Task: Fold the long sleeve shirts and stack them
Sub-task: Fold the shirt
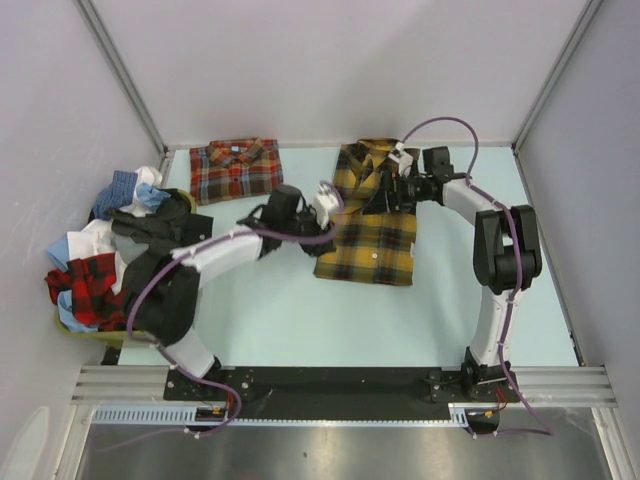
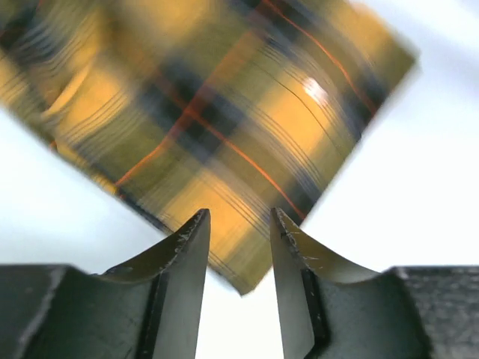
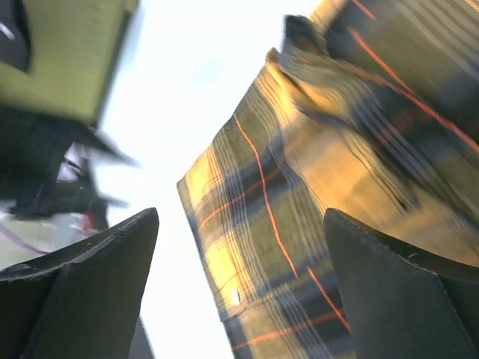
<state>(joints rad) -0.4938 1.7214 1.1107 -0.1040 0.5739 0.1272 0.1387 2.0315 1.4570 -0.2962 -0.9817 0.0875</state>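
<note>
The yellow-and-black long sleeve shirt (image 1: 370,240) lies folded on the table right of centre. A red-orange plaid long sleeve shirt (image 1: 235,168) lies folded at the back left. My left gripper (image 1: 328,200) hovers at the yellow shirt's left edge. In the left wrist view a corner of that shirt (image 2: 224,112) lies beyond the left gripper (image 2: 239,213), whose jaws stand narrowly apart with nothing between them. My right gripper (image 1: 385,190) is over the shirt's middle. In the right wrist view the right gripper (image 3: 241,213) stands wide open above the fabric (image 3: 284,224).
A yellow-green basket (image 1: 75,330) heaped with mixed clothes (image 1: 110,250) sits at the left edge, beside the left arm. Enclosure walls close in the back and both sides. Bare pale table (image 1: 290,310) lies in front of the yellow shirt.
</note>
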